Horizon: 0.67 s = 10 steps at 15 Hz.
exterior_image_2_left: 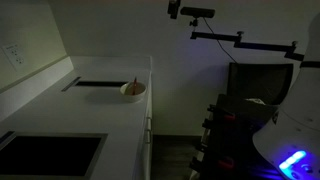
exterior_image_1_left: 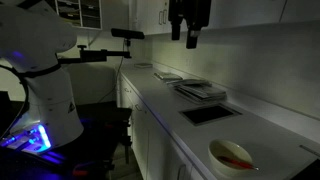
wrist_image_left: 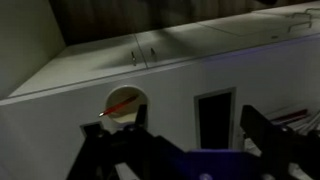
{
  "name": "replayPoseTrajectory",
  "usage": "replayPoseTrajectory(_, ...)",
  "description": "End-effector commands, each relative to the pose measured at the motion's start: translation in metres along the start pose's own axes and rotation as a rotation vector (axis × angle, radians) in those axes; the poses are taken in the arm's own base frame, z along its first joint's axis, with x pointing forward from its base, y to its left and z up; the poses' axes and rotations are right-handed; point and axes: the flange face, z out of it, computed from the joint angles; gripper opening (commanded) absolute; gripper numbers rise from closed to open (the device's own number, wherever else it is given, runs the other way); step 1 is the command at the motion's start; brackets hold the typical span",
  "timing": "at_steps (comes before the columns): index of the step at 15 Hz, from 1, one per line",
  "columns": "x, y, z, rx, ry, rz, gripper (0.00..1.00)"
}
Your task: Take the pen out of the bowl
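Note:
The white bowl sits near the front end of the long counter, with the short red-orange pen lying inside it. Both exterior views show it; in one the bowl has the pen leaning on its rim. In the wrist view the bowl and pen lie far below, to the left of the jaws. My gripper hangs high above the counter, well away from the bowl. Its fingers are spread wide and hold nothing.
A dark rectangular recess lies in the counter beside the bowl. A stack of flat items lies further along. A second dark recess is at the near end. A camera on a boom stands by the robot base.

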Motion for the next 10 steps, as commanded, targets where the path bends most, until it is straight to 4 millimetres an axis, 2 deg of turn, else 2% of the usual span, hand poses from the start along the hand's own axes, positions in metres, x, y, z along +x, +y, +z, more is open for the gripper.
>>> replayPoseTrajectory(1, 0.000, 0.000, -0.001, 0.000, 0.000, 0.000, 1.00)
replayPoseTrajectory(3, 0.003, 0.000, 0.000, -0.012, -0.014, -0.023, 1.00)
replayPoseTrajectory(5, 0.013, -0.002, 0.007, -0.069, -0.057, -0.117, 1.00)
replayPoseTrajectory(7, 0.029, 0.001, 0.025, -0.086, -0.107, -0.229, 1.00)
replayPoseTrajectory(10, 0.062, 0.003, 0.074, -0.121, -0.161, -0.384, 1.00)
